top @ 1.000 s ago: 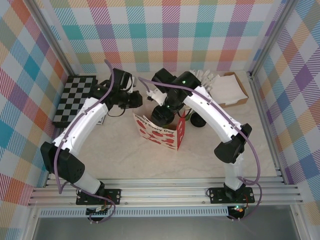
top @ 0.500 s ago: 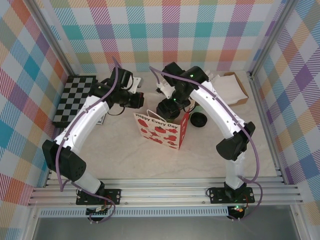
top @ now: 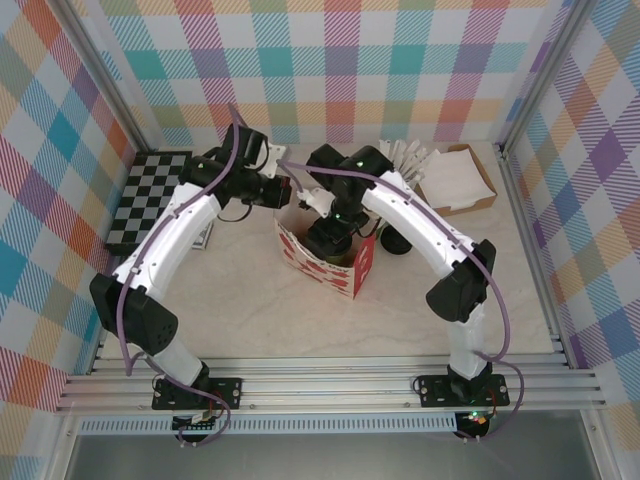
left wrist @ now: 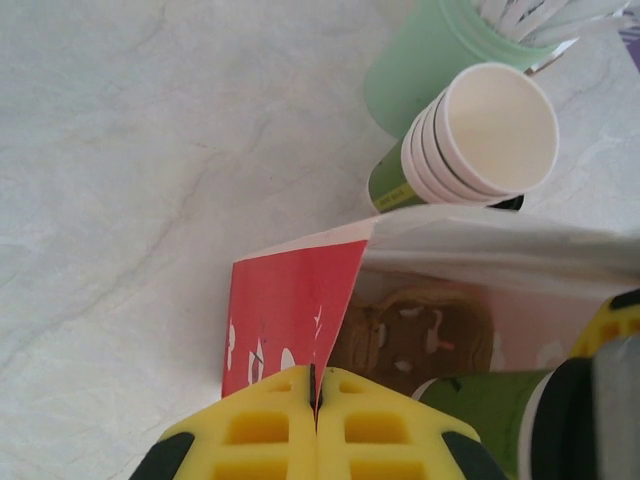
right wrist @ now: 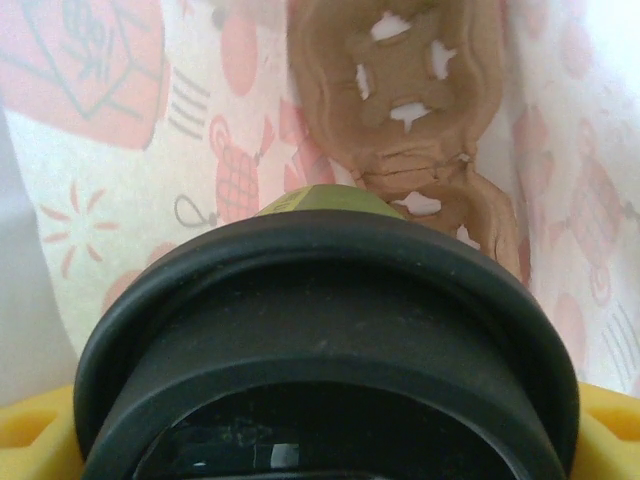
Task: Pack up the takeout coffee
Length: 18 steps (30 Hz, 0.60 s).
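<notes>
The takeout coffee (right wrist: 330, 200), a dark-green cup under a round black lid (right wrist: 330, 340), hangs inside the open red-and-white gift bag (top: 345, 272). My right gripper (top: 334, 236) is shut on it, with the yellow fingers (right wrist: 25, 440) flanking the lid. Below the cup, a brown cardboard carrier (right wrist: 410, 120) lies on the bag's bottom. My left gripper (left wrist: 316, 395) is shut on the bag's red side edge (left wrist: 290, 310) and holds the mouth open. The cup's green wall (left wrist: 485, 415) also appears in the left wrist view, at the lower right.
A stack of lidless green cups (left wrist: 480, 140) and a mint cup of wrapped sticks (left wrist: 430, 60) stand just behind the bag. A loose black lid (top: 393, 243) lies right of it. A checkered mat (top: 150, 195) sits far left, and a white box (top: 455, 180) back right.
My right gripper has lowered the coffee into the bag. My left gripper has pulled the bag's edge toward the back, tipping the bag and widening its mouth.
</notes>
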Tool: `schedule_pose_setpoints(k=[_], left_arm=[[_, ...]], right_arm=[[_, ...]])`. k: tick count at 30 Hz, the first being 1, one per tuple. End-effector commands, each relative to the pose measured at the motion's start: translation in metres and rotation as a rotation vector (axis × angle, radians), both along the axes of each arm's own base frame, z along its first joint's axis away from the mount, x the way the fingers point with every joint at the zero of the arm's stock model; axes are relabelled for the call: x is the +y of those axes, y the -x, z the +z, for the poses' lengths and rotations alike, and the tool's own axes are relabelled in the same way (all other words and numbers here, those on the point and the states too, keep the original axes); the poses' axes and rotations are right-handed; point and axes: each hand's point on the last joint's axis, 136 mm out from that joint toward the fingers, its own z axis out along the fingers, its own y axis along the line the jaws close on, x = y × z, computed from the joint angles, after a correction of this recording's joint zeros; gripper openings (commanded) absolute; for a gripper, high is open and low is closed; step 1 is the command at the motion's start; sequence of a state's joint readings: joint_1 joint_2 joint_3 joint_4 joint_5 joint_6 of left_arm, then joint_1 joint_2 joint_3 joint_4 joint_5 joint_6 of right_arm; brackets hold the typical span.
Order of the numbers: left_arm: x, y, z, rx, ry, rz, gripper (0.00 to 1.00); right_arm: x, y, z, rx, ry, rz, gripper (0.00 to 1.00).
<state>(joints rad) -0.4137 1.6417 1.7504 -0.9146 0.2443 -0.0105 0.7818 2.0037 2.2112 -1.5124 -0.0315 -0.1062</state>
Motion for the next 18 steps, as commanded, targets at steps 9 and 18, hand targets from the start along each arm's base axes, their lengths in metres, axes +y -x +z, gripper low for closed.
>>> schedule_pose_setpoints(k=[9,18], left_arm=[[0.003,-0.006,-0.006,0.133,0.043,-0.006,0.00],[-0.001,0.015,-0.008,0.257,0.097,-0.125,0.00]], right_arm=[[-0.017,0.007,-0.030,0.071,0.094,0.017,0.50],[0.006,0.046,-0.033,0.200,0.039,0.039,0.49]])
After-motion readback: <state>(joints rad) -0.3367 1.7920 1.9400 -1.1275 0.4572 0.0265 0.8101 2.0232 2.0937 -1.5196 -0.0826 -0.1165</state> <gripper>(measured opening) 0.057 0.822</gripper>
